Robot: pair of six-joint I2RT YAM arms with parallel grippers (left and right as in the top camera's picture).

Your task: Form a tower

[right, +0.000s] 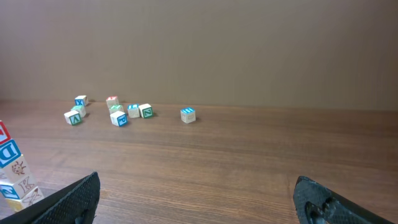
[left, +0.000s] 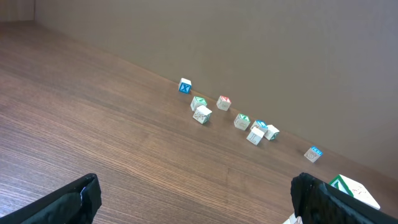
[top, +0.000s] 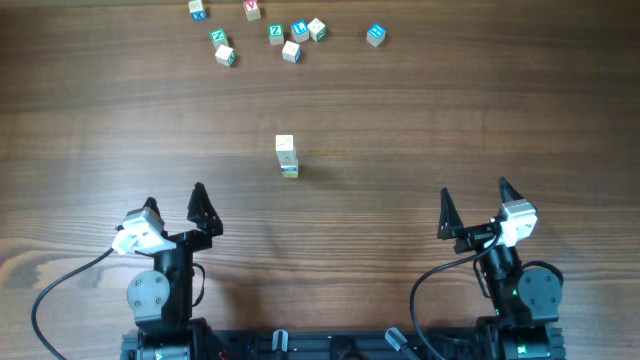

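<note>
The tower (top: 286, 156), a narrow stack of small printed wooden cubes with a cream-white top, stands upright at the middle of the table. It also shows at the left edge of the right wrist view (right: 13, 168) and at the lower right of the left wrist view (left: 356, 190), partly behind a finger. My left gripper (top: 175, 198) hovers at the front left, open and holding nothing (left: 196, 196). At the front right, my right gripper (top: 474, 192) is likewise open with nothing between its fingers (right: 196, 196). Both stand well short of the tower.
Several loose cubes (top: 275, 33) with green, blue and red faces lie scattered along the far edge, one blue cube (top: 375, 35) apart to the right. They appear as a cluster (left: 230, 115) in the left wrist view and a row (right: 118, 112) in the right wrist view.
</note>
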